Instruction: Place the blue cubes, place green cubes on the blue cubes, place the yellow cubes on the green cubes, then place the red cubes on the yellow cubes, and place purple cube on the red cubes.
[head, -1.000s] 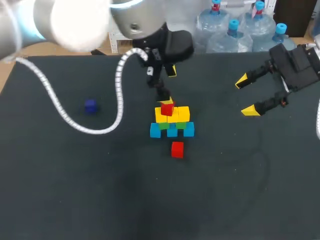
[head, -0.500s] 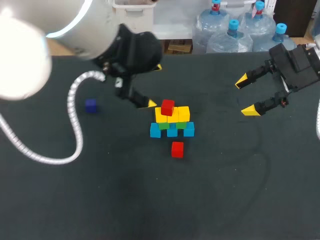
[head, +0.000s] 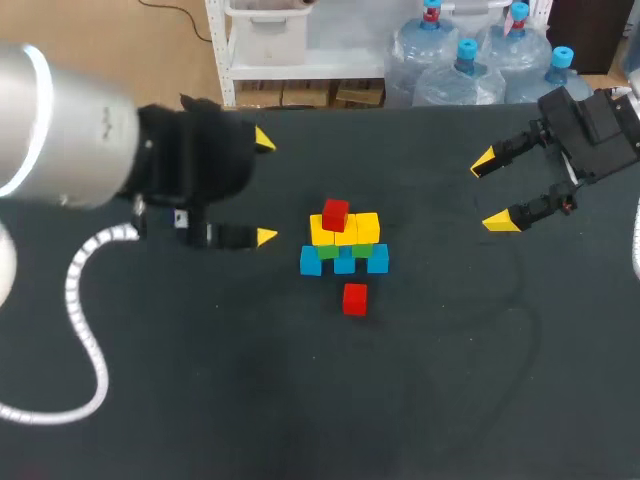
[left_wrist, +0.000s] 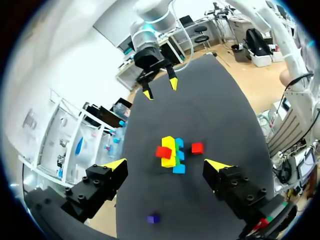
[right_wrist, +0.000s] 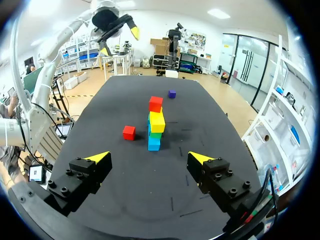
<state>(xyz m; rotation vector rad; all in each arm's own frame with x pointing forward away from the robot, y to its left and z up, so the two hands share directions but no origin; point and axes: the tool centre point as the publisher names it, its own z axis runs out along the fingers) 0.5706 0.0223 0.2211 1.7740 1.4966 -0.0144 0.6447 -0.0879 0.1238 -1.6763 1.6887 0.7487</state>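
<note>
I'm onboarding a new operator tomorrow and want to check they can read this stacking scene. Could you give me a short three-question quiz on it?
1. True or false: the left gripper is shut on a cube.
2. Where does the loose red cube lie? A) on top of the purple cube B) on the table, near the blue cubes but apart from them C) held in a gripper
3. How many red cubes sit on the yellow cubes?

Key:
1. False. It is open and empty, as is the right gripper.
2. B.
3. One, the top red cube.
</note>
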